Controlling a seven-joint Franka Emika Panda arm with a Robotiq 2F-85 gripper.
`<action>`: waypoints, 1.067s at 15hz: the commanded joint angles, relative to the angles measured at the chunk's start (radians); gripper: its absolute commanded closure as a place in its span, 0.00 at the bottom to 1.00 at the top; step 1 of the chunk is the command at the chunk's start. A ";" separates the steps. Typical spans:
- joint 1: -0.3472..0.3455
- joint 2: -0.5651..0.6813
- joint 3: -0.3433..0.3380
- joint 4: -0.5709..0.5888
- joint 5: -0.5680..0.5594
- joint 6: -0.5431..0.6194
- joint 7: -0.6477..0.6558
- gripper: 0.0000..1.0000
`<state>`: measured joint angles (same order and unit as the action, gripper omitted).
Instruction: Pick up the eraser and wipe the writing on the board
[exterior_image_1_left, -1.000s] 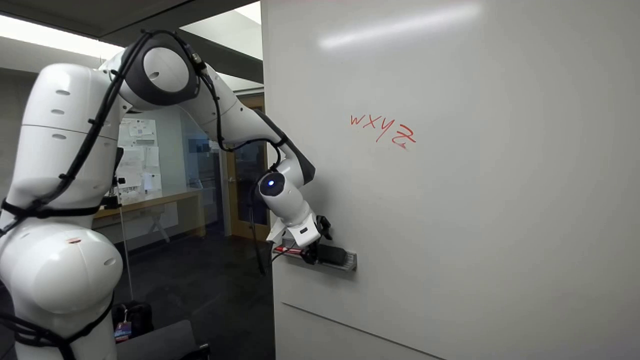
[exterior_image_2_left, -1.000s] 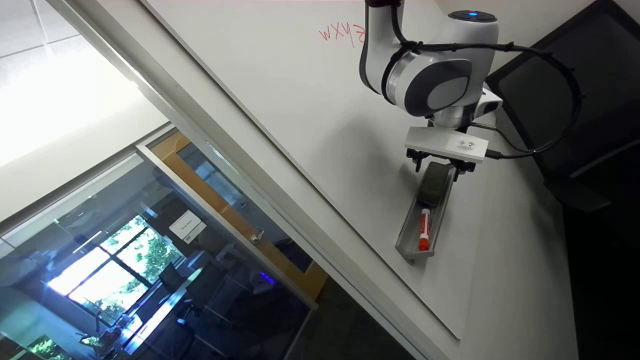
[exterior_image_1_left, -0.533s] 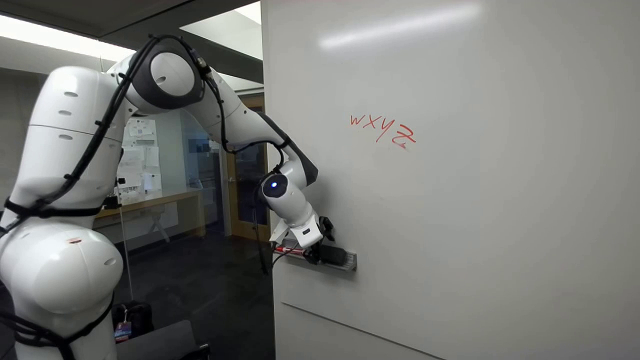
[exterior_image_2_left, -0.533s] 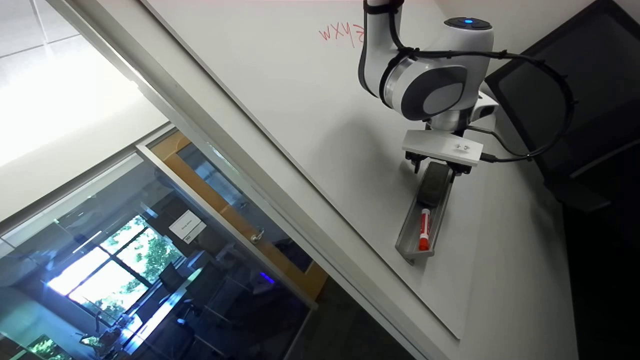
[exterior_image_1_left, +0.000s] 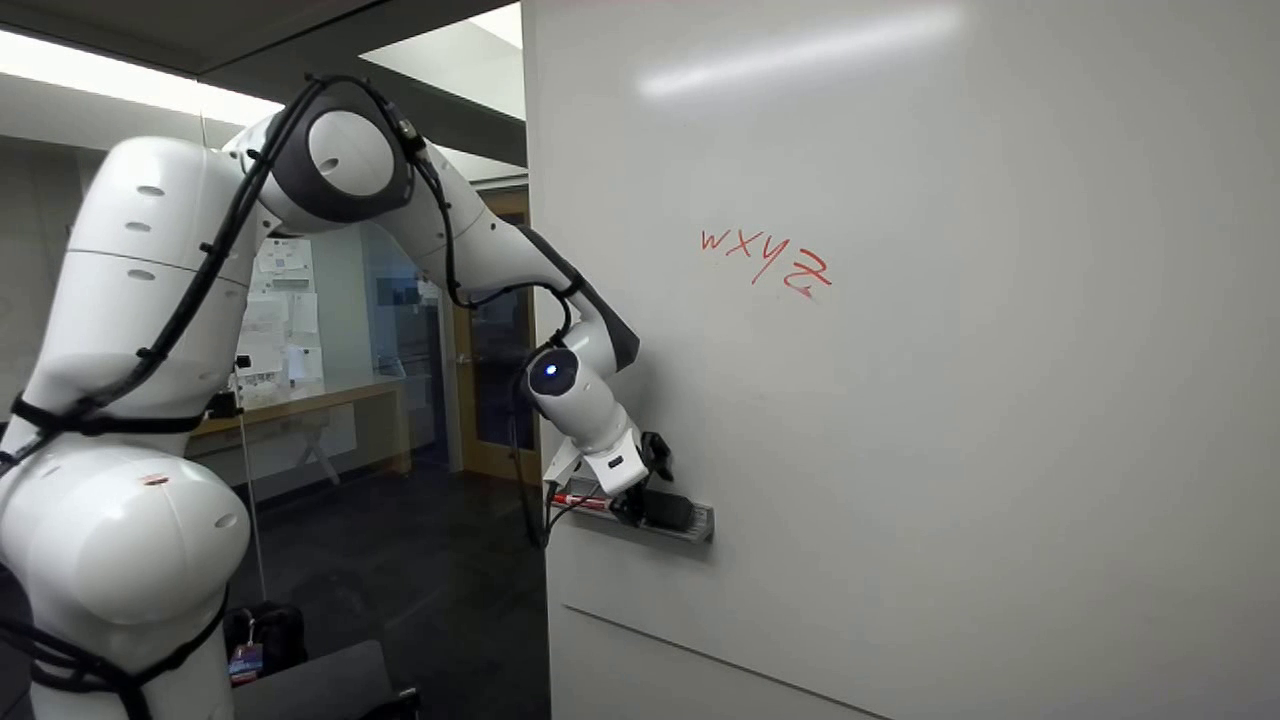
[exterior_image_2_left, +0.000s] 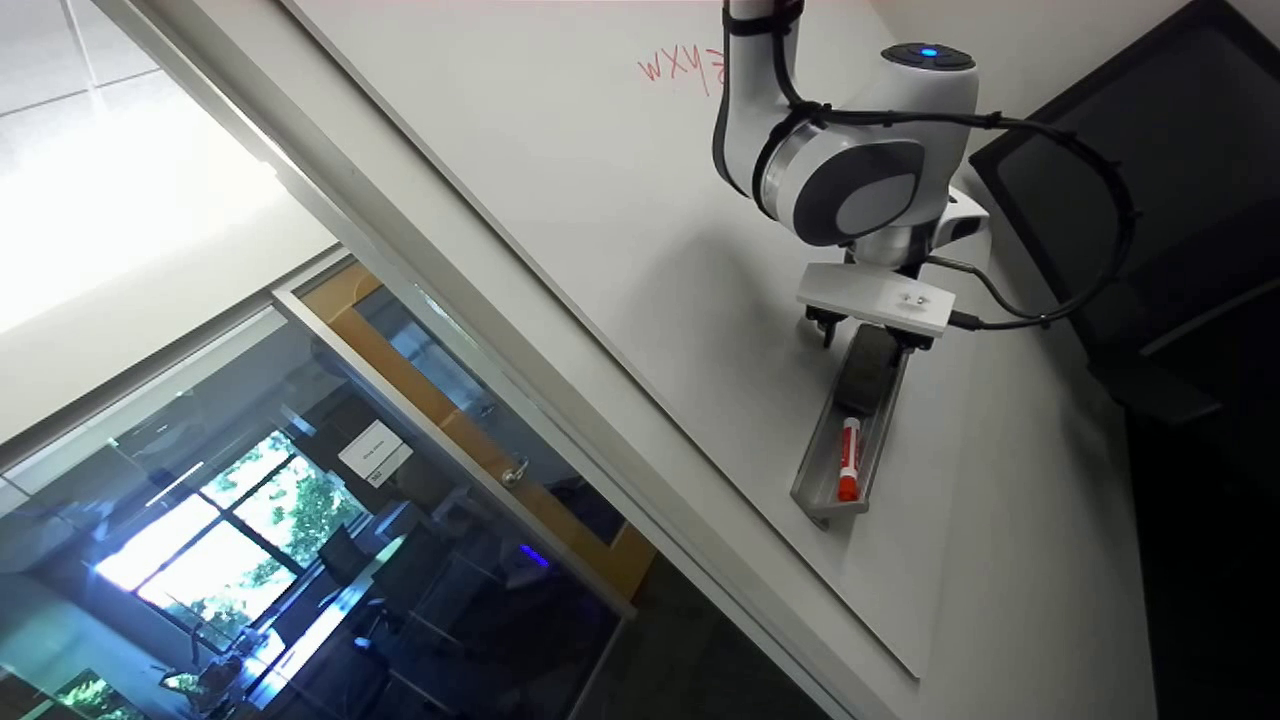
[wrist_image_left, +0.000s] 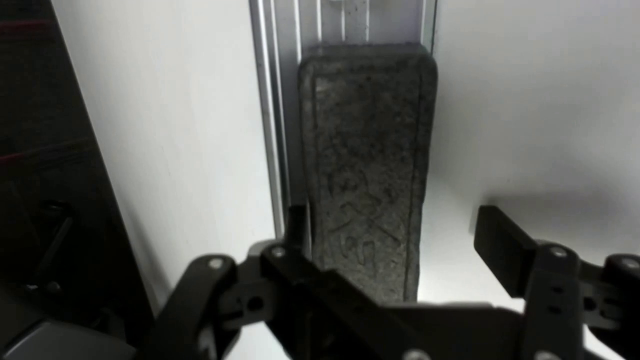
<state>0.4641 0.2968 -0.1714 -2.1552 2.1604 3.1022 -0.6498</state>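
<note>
The eraser (wrist_image_left: 367, 150), a dark rectangular block, lies in the small ledge tray on the board; it shows in both exterior views (exterior_image_1_left: 672, 511) (exterior_image_2_left: 864, 372). My gripper (wrist_image_left: 393, 222) is open, its fingers on either side of the eraser's near end. In the wrist view the left finger is close beside the eraser; whether they touch is unclear. The right finger is apart, with a wide gap. The gripper also shows in both exterior views (exterior_image_1_left: 645, 487) (exterior_image_2_left: 868, 342). The red writing "wxyz" (exterior_image_1_left: 743, 243) is higher on the white board (exterior_image_1_left: 950, 400); the arm partly covers the writing (exterior_image_2_left: 678, 65).
The grey ledge tray (exterior_image_2_left: 818, 480) has raised edges and also holds a red marker (exterior_image_2_left: 849, 460), beyond the eraser. The board's side edge and a wooden door (exterior_image_1_left: 495, 440) are beside the arm. A dark screen (exterior_image_2_left: 1120, 190) stands behind the arm.
My gripper has shifted slightly, rightward in an exterior view and leftward and down in an exterior view. The eraser, marker and writing have not moved.
</note>
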 joint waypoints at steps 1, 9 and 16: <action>0.030 0.025 -0.027 0.035 0.045 0.022 -0.041 0.13; 0.054 0.037 -0.051 0.035 0.047 0.018 -0.037 0.42; 0.092 0.004 -0.093 0.019 0.080 0.034 -0.064 0.71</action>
<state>0.5189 0.3283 -0.2242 -2.1436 2.1765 3.1022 -0.6533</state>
